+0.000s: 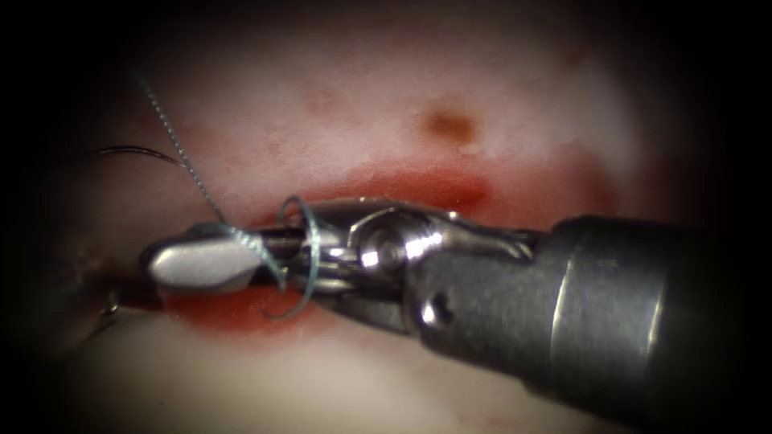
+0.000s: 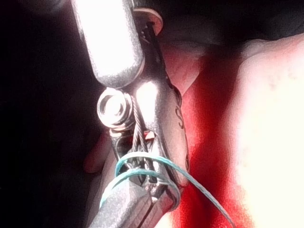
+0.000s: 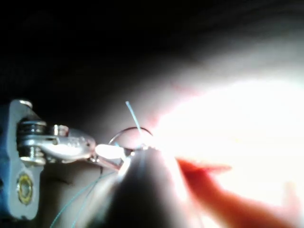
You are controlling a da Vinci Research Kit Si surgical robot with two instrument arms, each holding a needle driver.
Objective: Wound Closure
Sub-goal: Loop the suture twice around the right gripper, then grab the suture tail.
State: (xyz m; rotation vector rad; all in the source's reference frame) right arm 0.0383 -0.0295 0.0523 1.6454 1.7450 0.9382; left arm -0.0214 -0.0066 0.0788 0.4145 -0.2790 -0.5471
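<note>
- Held the right tool point(image 1: 201, 264) nearest, shaft entering from 3 o'clock and lying low along the cut point(image 1: 426, 186), wrist straight, tip pointing to 9 o'clock.
- Kept its jaws pressed together as far as could be judged; could not tell whether anything was pinched between them.
- Carried the thread point(image 1: 186, 165) in loops round that tool just behind the jaws, with one strand running off toward 10 o'clock.
- Judged the first risk here: with the loops sitting loose and close to the tip, could have let them slide off the front or cross over each other.
- Judged a second risk: with the strand to 10 o'clock tightened while the loops sat by the hinge, could have caught or frayed the thread there.
- Judged a third: with the tool so low over the red fluid point(image 1: 233, 312), could have dragged on the cut's edge.
- Met the left tool point(image 3: 108, 153) tip to tip beyond the jaws, reaching in from 9 o'clock; could not tell its grip or what, if anything, it held.
- Left a thin dark arc point(image 1: 133, 150), probably the needle, farther off at 10 o'clock, at the cut's left end; held by neither tool as far as seen, and could not tell whether in the tissue point(image 1: 362, 104).
</note>
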